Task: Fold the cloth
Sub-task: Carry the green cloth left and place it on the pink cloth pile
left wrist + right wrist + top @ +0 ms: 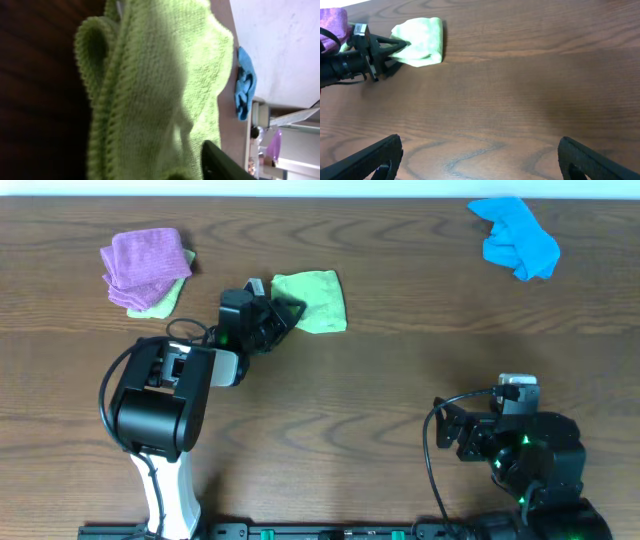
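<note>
On the table (400, 400), left gripper (288, 315) is closing on cloth (316, 300).

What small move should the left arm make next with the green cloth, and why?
Probably raise the left gripper slightly, then carry the cloth to the left, onto the purple cloth. The gripper is closing on the cloth's left edge, while the rest of the cloth lies flat on the table. The right gripper is open and far from the cloth, so the left arm is best placed.
</note>
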`<action>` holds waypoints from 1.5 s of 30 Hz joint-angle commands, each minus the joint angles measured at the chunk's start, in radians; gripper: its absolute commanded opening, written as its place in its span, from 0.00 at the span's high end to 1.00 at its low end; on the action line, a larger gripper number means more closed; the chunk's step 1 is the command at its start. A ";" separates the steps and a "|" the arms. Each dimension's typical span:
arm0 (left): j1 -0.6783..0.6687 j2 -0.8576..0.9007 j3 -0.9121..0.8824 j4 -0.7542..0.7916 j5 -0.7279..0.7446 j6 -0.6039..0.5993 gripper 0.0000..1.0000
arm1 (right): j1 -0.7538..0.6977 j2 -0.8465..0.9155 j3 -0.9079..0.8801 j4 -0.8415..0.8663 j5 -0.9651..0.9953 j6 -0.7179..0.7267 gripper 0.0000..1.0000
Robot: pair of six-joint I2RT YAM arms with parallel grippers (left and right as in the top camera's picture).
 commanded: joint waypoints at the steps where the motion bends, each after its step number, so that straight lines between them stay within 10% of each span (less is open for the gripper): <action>1: -0.006 0.081 -0.052 -0.052 -0.056 0.017 0.72 | -0.008 -0.003 -0.007 -0.002 0.006 0.017 0.01; 4: -0.006 0.081 -0.052 -0.049 -0.054 0.017 0.94 | -0.008 -0.003 -0.007 -0.002 0.006 0.017 0.01; 14: 0.011 0.032 0.034 0.026 0.060 0.019 0.94 | -0.008 -0.003 -0.007 -0.002 0.006 0.017 0.01; 28: 0.171 -0.178 0.602 -0.885 -0.027 0.404 0.94 | -0.008 -0.003 -0.007 -0.002 0.006 0.017 0.01; 45: 0.410 -0.177 0.741 -0.912 -0.062 0.447 0.94 | -0.008 -0.003 -0.007 -0.002 0.006 0.017 0.01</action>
